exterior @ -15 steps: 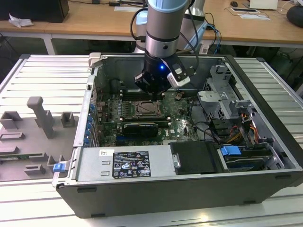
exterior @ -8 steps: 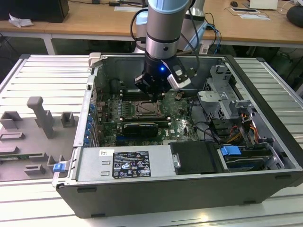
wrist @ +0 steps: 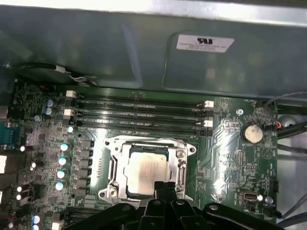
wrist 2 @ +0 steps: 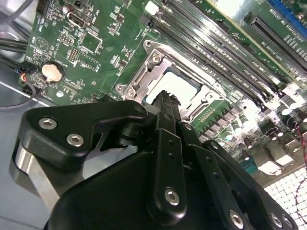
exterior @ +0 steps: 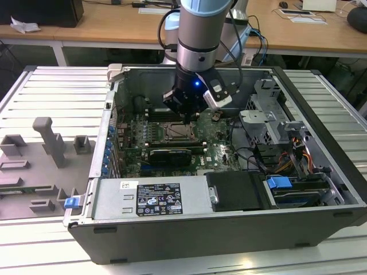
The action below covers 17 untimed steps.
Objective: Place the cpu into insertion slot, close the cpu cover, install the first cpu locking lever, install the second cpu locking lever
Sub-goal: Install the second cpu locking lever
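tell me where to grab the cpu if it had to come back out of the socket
Probably by two opposite edges, coming straight down from above. The cpu lies flat in the socket, framed by the cpu cover, so only its top faces up. The gripper sits at its near edge.

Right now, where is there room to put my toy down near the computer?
The ribbed metal table is bare at the exterior view's right of the computer case. At its left, grey blocks crowd it. Inside the case, the robot's gripper and wires fill things up.
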Motion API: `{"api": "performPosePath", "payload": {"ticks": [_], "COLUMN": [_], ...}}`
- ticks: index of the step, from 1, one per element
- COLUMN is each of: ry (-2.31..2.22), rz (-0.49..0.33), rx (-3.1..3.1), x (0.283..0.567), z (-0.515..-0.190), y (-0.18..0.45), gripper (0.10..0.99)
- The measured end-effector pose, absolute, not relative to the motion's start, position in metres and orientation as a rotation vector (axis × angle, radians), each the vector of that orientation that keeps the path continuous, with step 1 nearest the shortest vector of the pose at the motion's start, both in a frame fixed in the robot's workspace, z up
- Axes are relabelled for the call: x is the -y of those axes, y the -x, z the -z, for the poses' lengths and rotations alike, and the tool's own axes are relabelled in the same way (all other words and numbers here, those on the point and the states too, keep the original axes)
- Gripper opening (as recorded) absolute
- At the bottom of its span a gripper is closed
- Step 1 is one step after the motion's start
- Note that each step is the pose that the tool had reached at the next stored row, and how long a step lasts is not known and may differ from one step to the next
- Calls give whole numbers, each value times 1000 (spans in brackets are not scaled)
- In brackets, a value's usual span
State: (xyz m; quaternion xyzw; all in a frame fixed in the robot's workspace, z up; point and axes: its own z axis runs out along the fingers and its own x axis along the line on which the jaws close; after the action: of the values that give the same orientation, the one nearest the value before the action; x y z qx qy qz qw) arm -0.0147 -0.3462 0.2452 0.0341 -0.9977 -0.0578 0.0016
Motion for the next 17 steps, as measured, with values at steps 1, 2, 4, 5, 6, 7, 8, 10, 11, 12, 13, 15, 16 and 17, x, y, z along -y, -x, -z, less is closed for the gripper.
{"api": "performPosePath", "payload": {"ticks": [1, 2, 4, 5, 6, 7, 8, 10, 11, 12, 13, 15, 16, 17], "ry": [-106, -105, -104, -104, -104, -105, -104, -104, -104, -104, -104, -104, -104, -104], "rz": [182, 183, 185, 186, 187, 189, 189, 189, 190, 191, 192, 192, 192, 192], "rx": [3131, 3131, 3131, 3131, 3131, 3131, 3131, 3131, 3131, 3131, 3131, 3131, 3131, 3131], "x": [348, 349, 352, 353, 353, 353, 353, 353, 353, 353, 353, 353, 353, 353], "z": [-245, -245, -243, -241, -240, -239, -238, -238, -238, -238, -238, -238, -238, -238], "y": [15, 15, 15, 15, 16, 16, 16, 17, 18, 20, 22, 26, 26, 27], "gripper": [102, 102, 102, 102, 102, 102, 102, 102, 102, 102, 102, 102, 102, 102]}}
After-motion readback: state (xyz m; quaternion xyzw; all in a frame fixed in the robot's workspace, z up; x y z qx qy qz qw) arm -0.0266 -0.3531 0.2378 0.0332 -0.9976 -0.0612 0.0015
